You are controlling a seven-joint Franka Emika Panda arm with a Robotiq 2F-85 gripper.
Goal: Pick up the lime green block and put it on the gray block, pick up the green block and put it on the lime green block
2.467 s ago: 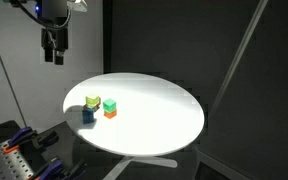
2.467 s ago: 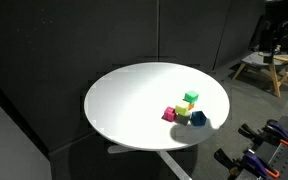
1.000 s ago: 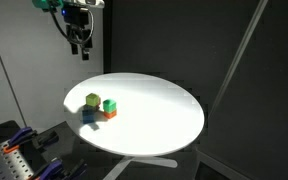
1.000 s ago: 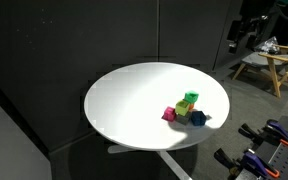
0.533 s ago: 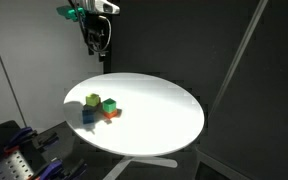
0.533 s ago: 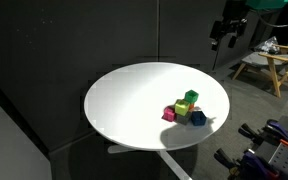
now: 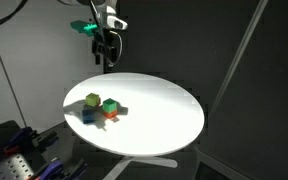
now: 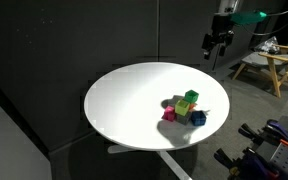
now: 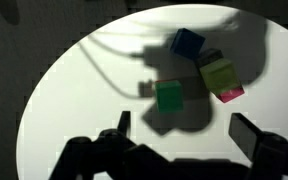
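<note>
Several small cubes sit in a tight cluster on the round white table [image 7: 164,115]. In an exterior view I see the lime green block [image 7: 91,100], the gray block [image 7: 88,115] and the green block [image 7: 110,105]. They also show from another side: lime green block [image 8: 184,108], gray block [image 8: 198,117], green block [image 8: 190,97]. In the wrist view the gray block [image 9: 187,42] looks blue, the lime green block [image 9: 219,75] lies beside it, and the green block [image 9: 169,96] stands a little apart. My gripper [image 7: 106,58] [image 8: 212,52] [image 9: 184,125] hangs open and empty, high above the table's far edge.
An orange cube [image 7: 110,115] and a pink cube touch the cluster. The gripper's shadow covers the cubes. Dark curtains surround the table. A wooden chair stands beyond the table, and a rack of clamps [image 7: 24,160] stands in the foreground.
My gripper has swung in from off to the side to a spot over the table's far edge and come lower. Its shadow now falls on the cubes. The cubes have not moved.
</note>
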